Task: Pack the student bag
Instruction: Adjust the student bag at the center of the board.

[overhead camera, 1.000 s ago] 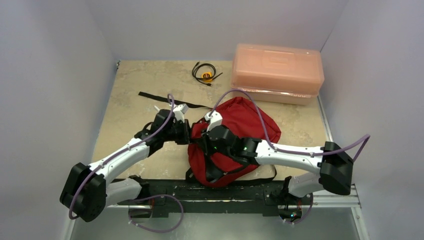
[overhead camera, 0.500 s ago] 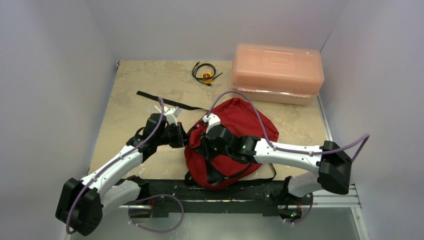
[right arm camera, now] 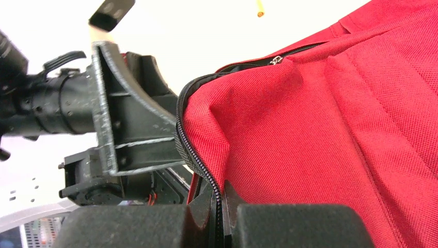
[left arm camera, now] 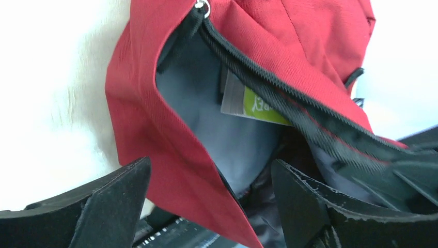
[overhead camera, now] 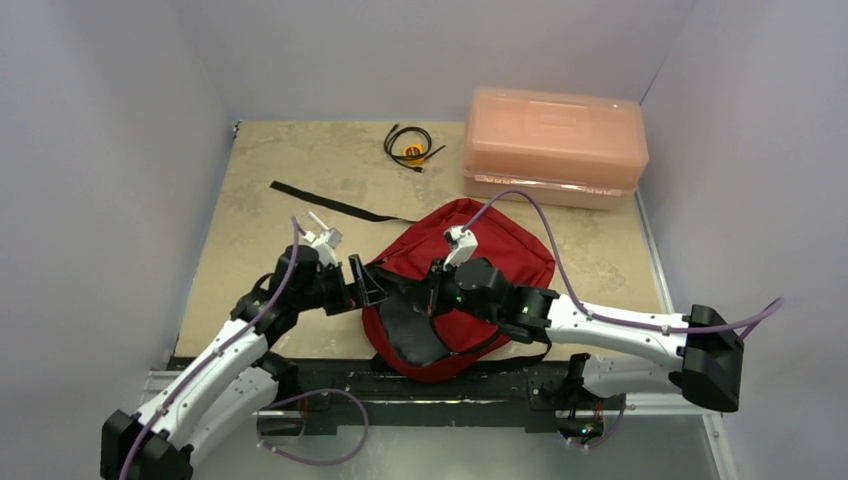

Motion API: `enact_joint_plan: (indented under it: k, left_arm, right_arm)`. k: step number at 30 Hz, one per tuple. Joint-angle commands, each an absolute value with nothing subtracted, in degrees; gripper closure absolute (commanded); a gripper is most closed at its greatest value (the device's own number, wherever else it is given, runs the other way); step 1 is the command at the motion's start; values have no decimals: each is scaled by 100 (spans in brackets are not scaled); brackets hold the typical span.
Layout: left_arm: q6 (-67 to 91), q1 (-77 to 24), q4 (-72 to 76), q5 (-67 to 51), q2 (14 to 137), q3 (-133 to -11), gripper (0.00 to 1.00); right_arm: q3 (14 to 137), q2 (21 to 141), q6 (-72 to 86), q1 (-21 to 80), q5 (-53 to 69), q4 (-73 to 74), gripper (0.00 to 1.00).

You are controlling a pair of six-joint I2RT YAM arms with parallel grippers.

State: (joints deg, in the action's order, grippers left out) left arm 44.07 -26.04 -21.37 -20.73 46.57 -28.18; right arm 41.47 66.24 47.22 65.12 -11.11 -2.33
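The student bag (overhead camera: pixel 480 260) lies flat on the desk (overhead camera: pixel 280 170) at the near centre, just ahead of the arm bases, with its zipper (left arm camera: pixel 289 98) run open along the left side. Through the gap I see the grey lining (left arm camera: pixel 206 113) and a sewn-in label (left arm camera: pixel 253 103). I cannot make out any packed item inside. The right pincer (right arm camera: pixel 219 206) is clamped shut on the zippered edge of the opening and holds that lip up. The left pincer (left arm camera: pixel 209 170) stands wide open just at the mouth, the red flap lying between its fingers ungripped, so it holds nothing. Farther back, a coiled cable (overhead camera: pixel 410 145) and a black strap (overhead camera: pixel 330 205) lie loose on the desk, the cable well apart from the bag and the strap reaching its far edge, and a closed pink box (overhead camera: pixel 555 140) sits at the far right. My assessment is that the bag is opened and nothing more, with loading and closing outstanding.
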Motion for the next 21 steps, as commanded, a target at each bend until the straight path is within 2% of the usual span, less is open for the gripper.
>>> enact_joint_plan:
  k: [1, 6, 9, 11, 12, 14, 16, 19, 21]
  left_arm:
    - [5610, -2769, -3281, -1609, 3790, -2856, 12]
    - [6929, -3510, -4736, -755, 3766, -3397, 12]
    - [7271, -3867, -4605, -574, 4063, -3489, 16]
    - [7143, -3886, -4402, -569, 4384, -3613, 27]
    - [6990, -3885, -4390, -477, 4562, -3731, 36]
    - [6624, -3889, -4441, -260, 4844, -3969, 63]
    - [6346, -3876, -4680, 252, 4991, -4177, 83]
    - [5859, -3759, -4745, 696, 5046, -4378, 100]
    - [5560, -3540, -4715, 717, 5117, -4521, 100]
  right_arm:
    - [4164, 6633, 4877, 6487, -1261, -801, 100]
    - [4197, 6640, 4634, 6486, -1229, -794, 100]
    - [4267, 6657, 4403, 6486, -1207, -662, 100]
    - [4279, 6669, 4228, 6486, -1231, -575, 99]
    - [4304, 6685, 4133, 6486, -1241, -520, 98]
    - [4382, 6733, 3911, 6485, -1228, -393, 95]
    - [4430, 6764, 3835, 6486, -1177, -298, 94]
    - [4474, 6838, 3809, 6486, -1126, -270, 93]
    - [4506, 6885, 3789, 6486, -1174, -288, 92]
